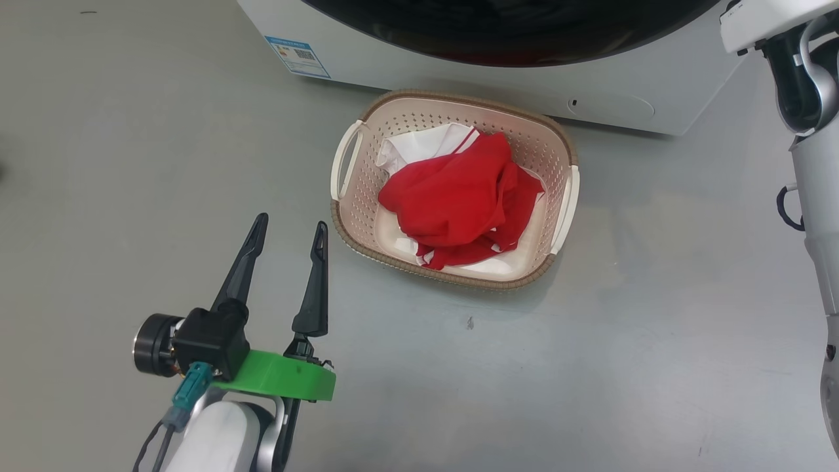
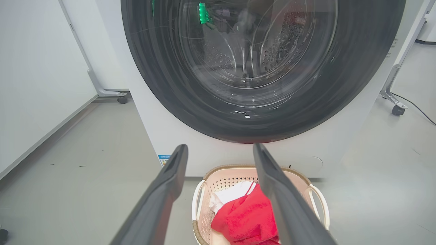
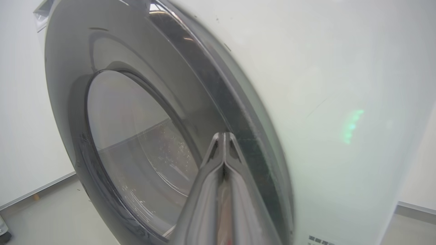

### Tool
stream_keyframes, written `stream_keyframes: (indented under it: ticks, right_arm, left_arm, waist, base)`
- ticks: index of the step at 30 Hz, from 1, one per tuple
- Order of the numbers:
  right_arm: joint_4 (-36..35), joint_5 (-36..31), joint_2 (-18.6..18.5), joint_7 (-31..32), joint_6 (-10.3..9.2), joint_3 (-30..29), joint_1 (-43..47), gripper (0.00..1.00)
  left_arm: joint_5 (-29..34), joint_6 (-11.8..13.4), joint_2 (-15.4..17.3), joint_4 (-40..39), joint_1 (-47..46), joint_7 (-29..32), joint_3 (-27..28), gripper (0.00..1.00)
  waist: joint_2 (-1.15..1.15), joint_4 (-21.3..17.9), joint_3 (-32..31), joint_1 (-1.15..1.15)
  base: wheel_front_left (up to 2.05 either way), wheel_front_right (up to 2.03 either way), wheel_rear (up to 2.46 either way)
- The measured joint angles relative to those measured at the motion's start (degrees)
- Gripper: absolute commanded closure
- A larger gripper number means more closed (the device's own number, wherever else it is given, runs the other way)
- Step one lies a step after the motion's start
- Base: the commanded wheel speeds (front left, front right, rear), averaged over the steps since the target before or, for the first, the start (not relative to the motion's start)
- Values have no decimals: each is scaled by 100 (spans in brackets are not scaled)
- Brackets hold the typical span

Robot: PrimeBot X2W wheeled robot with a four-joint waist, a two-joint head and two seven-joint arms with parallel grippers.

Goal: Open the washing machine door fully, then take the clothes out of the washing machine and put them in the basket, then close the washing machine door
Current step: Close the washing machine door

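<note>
Plain smooth grey floor [image 1: 590, 367], a bit scuffed, with a tiny dark speck [image 1: 470, 322]. White wall panel [image 2: 34, 85] off to one side, a metal frame leg [image 2: 89, 73] on a caster wheel [image 2: 122, 99], black cable [image 2: 420, 110] trailing across the floor.

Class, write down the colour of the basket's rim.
Brown with a woven look, on the cream basket. The head view shows it best.

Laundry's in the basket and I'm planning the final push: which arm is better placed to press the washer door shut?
Right, probably. The right claw, shut, points close at the rim of the washing machine door; the left claw hangs open, low beside the basket.
</note>
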Motion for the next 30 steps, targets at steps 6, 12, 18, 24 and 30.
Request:
stream_keyframes:
  ticks: [6, 12, 18, 24, 30]
  right_arm:
    - [168, 4, 51, -123, 4, 27, -64, 100]
    - [345, 5, 104, -231, 0, 163, -68, 100]
    - [424, 24, 203, -336, 0, 281, 90, 100]
    - [394, 105, 375, -437, 0, 402, 443, 100]
    - [323, 242, 491, -479, 0, 448, 1040, 96]
  left_arm:
    - [0, 0, -7, -9, -21, 0, 1, 0]
    - [-10, -16, -12, -4, -63, 0, 11, 0]
    - [-10, -26, -15, 36, -66, -1, 32, 0]
    - [0, -26, -16, 37, -66, -1, 123, 0]
    - [19, -26, -18, 58, -59, -1, 189, 0]
  waist:
    - [0, 8, 8, 0]
    - [0, -10, -20, 0]
    - [0, -50, -135, 0]
    - [0, -145, -248, 0]
    - [0, -303, -405, 0]
  base:
    - [0, 0, 0]
    - [0, 0, 0]
    - [0, 0, 0]
    - [0, 0, 0]
    - [0, 0, 0]
